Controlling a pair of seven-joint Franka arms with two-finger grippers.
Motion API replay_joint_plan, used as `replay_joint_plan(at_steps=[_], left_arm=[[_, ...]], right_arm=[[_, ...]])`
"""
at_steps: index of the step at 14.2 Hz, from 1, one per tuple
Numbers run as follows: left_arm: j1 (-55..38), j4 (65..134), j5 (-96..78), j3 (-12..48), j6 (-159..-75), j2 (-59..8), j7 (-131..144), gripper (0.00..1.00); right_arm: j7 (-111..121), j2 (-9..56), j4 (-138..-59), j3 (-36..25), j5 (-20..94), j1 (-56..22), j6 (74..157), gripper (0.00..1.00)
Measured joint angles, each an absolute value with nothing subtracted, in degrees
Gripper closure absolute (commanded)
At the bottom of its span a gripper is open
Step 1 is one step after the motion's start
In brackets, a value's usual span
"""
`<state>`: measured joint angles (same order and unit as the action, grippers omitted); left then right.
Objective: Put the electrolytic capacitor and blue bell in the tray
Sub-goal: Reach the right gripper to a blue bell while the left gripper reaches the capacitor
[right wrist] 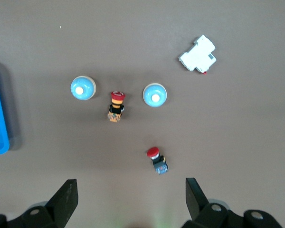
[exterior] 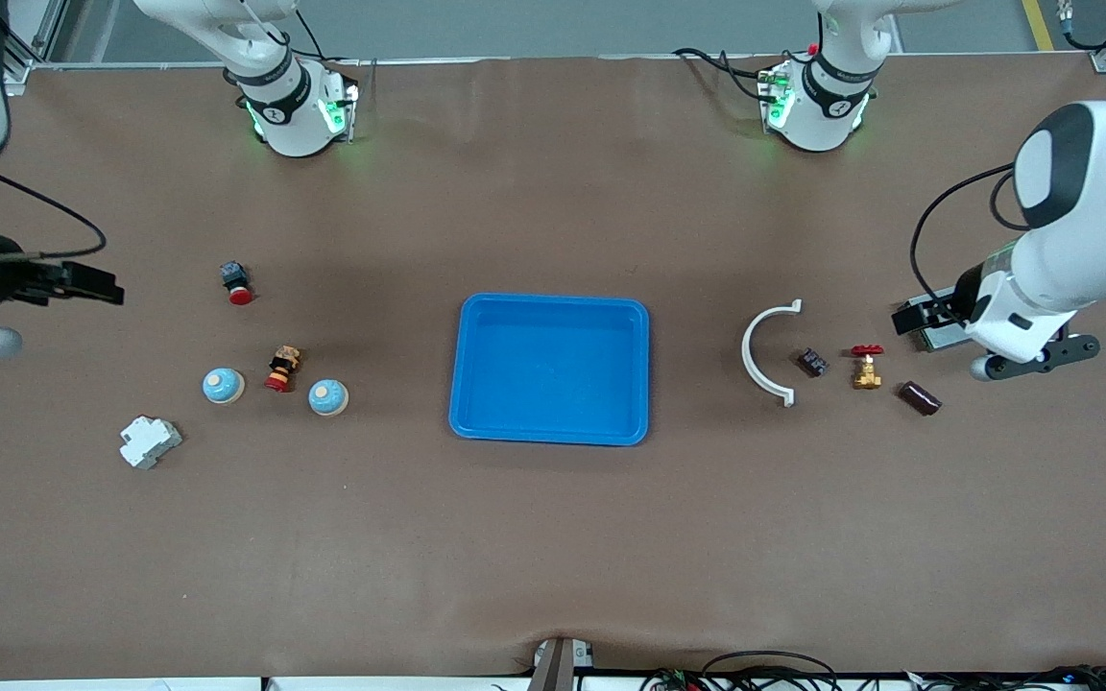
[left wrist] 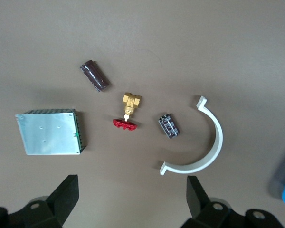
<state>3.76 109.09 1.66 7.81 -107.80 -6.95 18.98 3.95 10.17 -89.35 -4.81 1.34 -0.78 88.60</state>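
Front view has the blue tray point(exterior: 551, 369) sitting mid-desk with nothing in it, two blue bells point(exterior: 224, 386) point(exterior: 328, 396) toward the right arm's end and the dark electrolytic capacitor point(exterior: 921, 397) toward the left arm's end. Left gripper point(left wrist: 131, 199) hangs spread wide over the capacitor's cluster, holding nothing, and the right gripper point(right wrist: 130, 202) hangs just as wide over the bells' end

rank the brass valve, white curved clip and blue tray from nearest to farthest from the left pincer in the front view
1. Brass valve, beside the open left pincer.
2. White curved clip, toward the tray.
3. Blue tray, mid-table.
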Motion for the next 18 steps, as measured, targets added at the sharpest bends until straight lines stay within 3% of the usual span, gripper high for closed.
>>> replay_joint_plan(at_steps=[4,10,18], left_arm=[[3.62,115.83,1.66,8.04,-116.65,-7.57,26.43,0.00],[0.85,117.12,1.67,8.62,-120.65,-12.14,38.30,0.00],[-0.22,122.13,4.81,8.53,-132.87,-18.23,51.38,0.12]], right_arm=[[3.77,12.25,-92.26,-4.80,1.36,-1.33,94.70,0.00],[-5.47,14.70,-97.30,-4.45,1.71,-7.41,102.86,0.00],[-5.67,20.19,-102.74,-4.39,3.42,-9.11,119.04,0.00]])
